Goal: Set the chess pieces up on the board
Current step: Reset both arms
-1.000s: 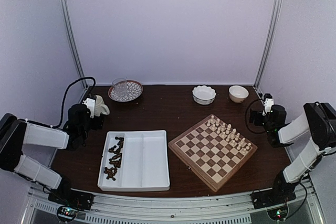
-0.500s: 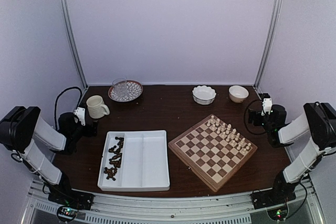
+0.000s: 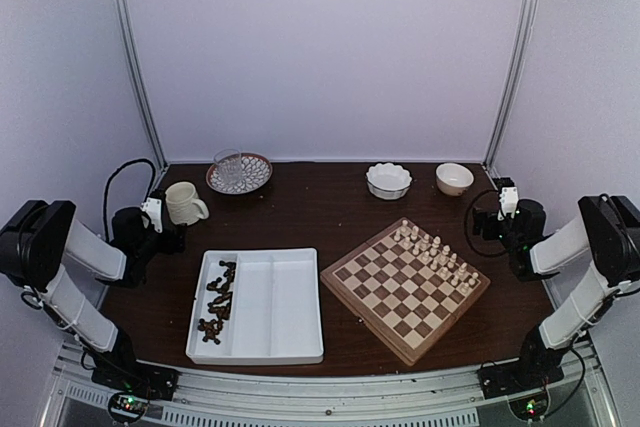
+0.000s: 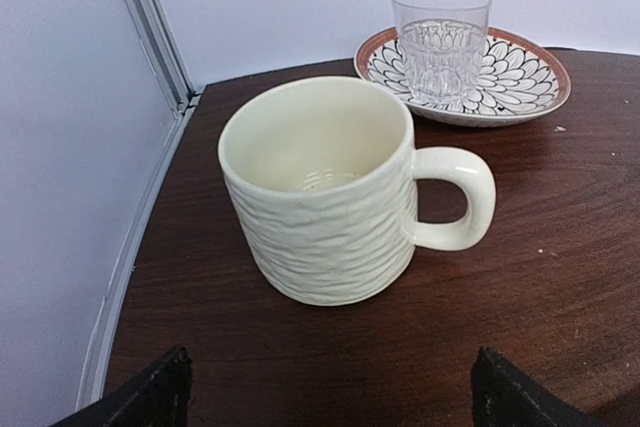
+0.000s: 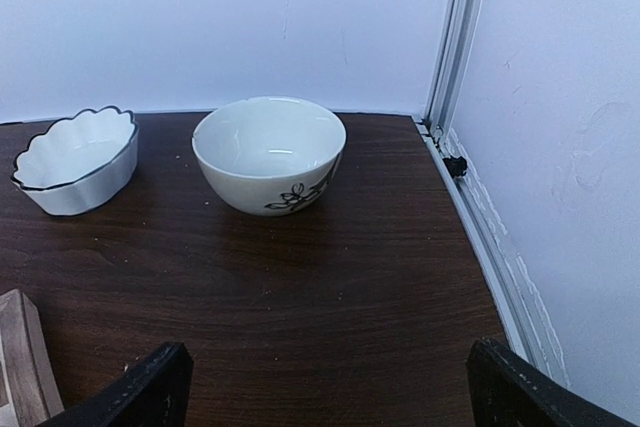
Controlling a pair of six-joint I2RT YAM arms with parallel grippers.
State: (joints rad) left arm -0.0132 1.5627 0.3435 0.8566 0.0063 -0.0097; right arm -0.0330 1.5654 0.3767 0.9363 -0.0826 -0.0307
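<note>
The board (image 3: 405, 289) lies turned like a diamond right of centre. Cream chess pieces (image 3: 436, 253) stand in two rows along its far-right edge. Dark chess pieces (image 3: 217, 303) lie heaped in the left compartment of a white tray (image 3: 285, 312). My left gripper (image 3: 168, 234) is low at the table's left edge, open and empty (image 4: 330, 399), facing a cream mug (image 4: 325, 187). On the right side, my right gripper (image 3: 488, 217) is open and empty (image 5: 325, 395), facing a flowered bowl (image 5: 268, 152). A corner of the board (image 5: 20, 362) shows in the right wrist view.
A glass (image 4: 440, 42) stands on a patterned plate (image 4: 520, 72) behind the mug (image 3: 184, 203). A scalloped white bowl (image 3: 388, 180) and the flowered bowl (image 3: 454, 178) sit at the back right. Frame posts and walls close in both sides.
The left arm has lowered and turned its gripper a little, and its gripper has stayed beside the mug. The right arm has hardly moved.
</note>
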